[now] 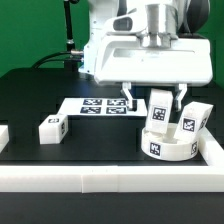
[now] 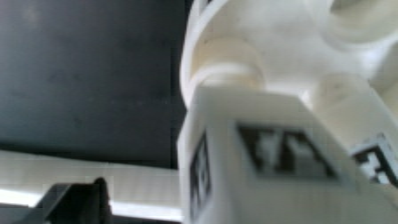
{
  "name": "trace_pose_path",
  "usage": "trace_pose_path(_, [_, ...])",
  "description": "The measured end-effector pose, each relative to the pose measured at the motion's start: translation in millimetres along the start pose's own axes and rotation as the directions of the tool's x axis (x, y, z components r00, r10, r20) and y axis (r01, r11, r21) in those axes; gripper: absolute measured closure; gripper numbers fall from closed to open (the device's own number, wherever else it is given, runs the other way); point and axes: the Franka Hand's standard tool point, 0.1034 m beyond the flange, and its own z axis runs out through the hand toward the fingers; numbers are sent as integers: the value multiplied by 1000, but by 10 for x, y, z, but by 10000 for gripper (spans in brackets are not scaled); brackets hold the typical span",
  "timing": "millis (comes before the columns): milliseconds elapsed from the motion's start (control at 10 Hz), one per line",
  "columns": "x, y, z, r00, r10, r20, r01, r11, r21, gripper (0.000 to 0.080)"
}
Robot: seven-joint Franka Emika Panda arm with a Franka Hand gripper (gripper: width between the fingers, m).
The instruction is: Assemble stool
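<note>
The round white seat lies near the front right of the black table. Two white tagged legs stand on it: one upright, one leaning toward the exterior view's right. My gripper hangs over the upright leg, its fingers spread to both sides of it with gaps. A third leg lies loose on the table at the exterior view's left. In the wrist view the upright leg fills the lower middle of the picture, blurred, in front of the seat. One dark finger shows apart from the leg.
The marker board lies flat behind the seat. White border rails run along the front and the right side, and a rail end shows at the left. Black cables hang at the back left.
</note>
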Motion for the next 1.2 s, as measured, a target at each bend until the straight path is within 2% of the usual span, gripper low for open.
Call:
trace_pose_path(100, [32,-3,-44,1000,1,7,-1,1000,4,160])
trace_pose_path(400, [153,41,-209,999,10,43,-11,1000,18,151])
trace_pose_path(500, [238,69,-257,999,3,45,-4,1000,21,151])
trace_pose_path(600, [273,91,-257,999,-8,41,8,1000,19,151])
trace_pose_path(900, [248,79,-247,999,-10,45,9,1000,20,151])
trace_pose_path(1100, [213,50,-230,995,-10,100,6,999,34,151])
trace_pose_path(1200, [220,86,-234,996,20,88,-22,999,27,151])
